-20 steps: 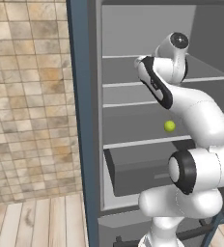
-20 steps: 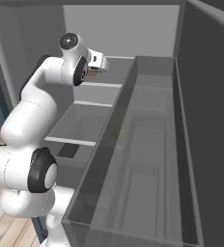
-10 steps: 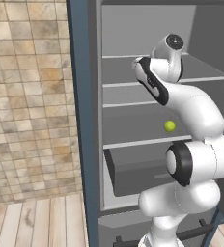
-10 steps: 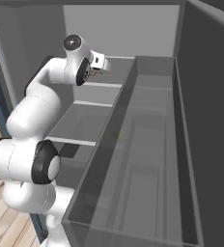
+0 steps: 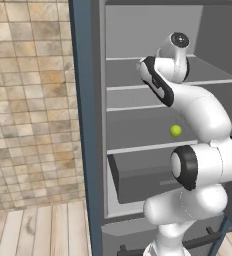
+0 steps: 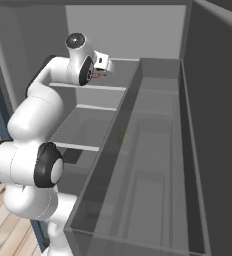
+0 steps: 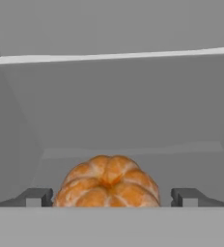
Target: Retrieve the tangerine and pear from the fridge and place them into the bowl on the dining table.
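The tangerine (image 7: 107, 183), orange and segmented, rests on an upper grey shelf of the fridge (image 5: 138, 60). My gripper (image 7: 111, 197) is open around it. A dark fingertip (image 7: 35, 197) stands on either side of the fruit with a small gap between. In the right base view my hand (image 6: 102, 63) reaches over that upper shelf. The pear (image 5: 175, 130), small and yellow-green, lies on a lower shelf beside my arm. The bowl and the dining table are out of view.
The open fridge door with its deep grey bins (image 6: 153, 150) stands close on the right. A dark drawer (image 5: 138, 175) juts out below the shelves. A tiled wall (image 5: 28, 100) and wooden floor (image 5: 38, 230) lie to the left.
The arm has shifted slightly while the hand stays at the upper shelf. The pear has not moved.
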